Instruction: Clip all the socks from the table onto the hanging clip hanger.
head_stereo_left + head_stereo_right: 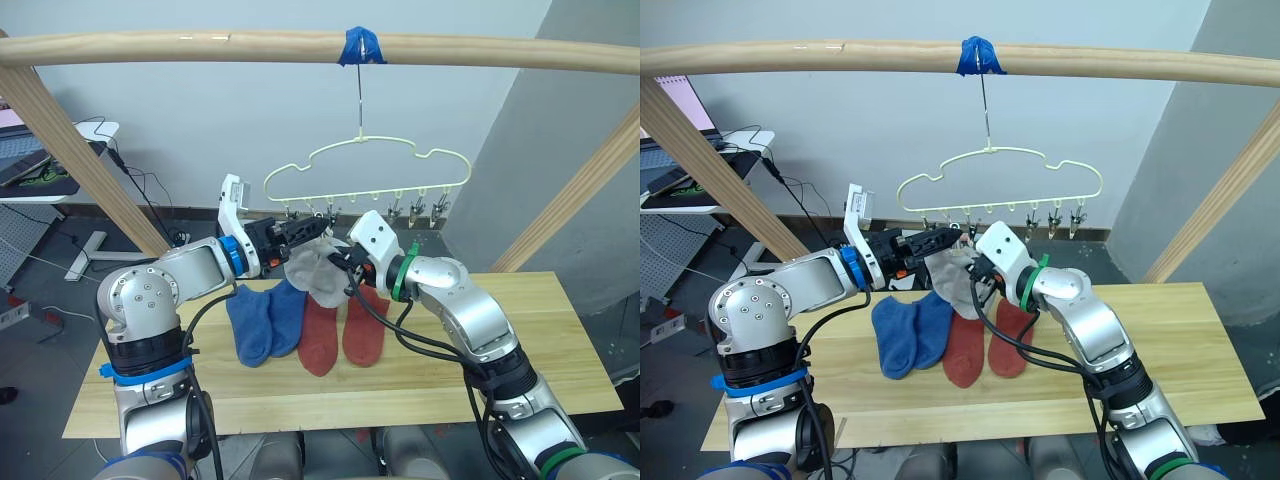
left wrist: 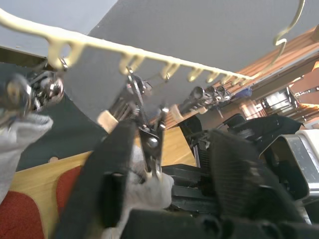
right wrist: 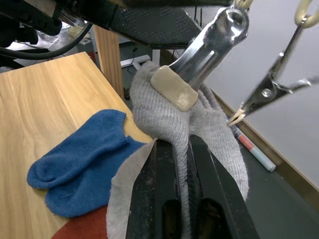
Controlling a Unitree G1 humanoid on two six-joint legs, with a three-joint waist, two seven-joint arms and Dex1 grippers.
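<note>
Light grey knit socks (image 1: 318,272) are held up at the left end of the clip row of the pale-yellow cloud-shaped wire hanger (image 1: 366,166), above the light yellowish plank bench (image 1: 520,330). One small grey metal clip (image 3: 197,59) with a tan pad is seen biting the grey fabric in the right wrist view. The right hand (image 3: 182,149) is pinched shut on the grey sock fabric just below that clip. The left hand (image 1: 318,229) is raised to the same clips from the other side, fingers (image 2: 107,164) set around a clip (image 2: 149,144); whether that clip is actually squeezed cannot be told. Two blue socks (image 1: 265,318) and two rust-red socks (image 1: 342,332) are laid side by side on the bench, blue pair toward the left. The hanger is hooked to a round pale wooden pole (image 1: 200,48) at a wrap of blue tape (image 1: 359,46).
</note>
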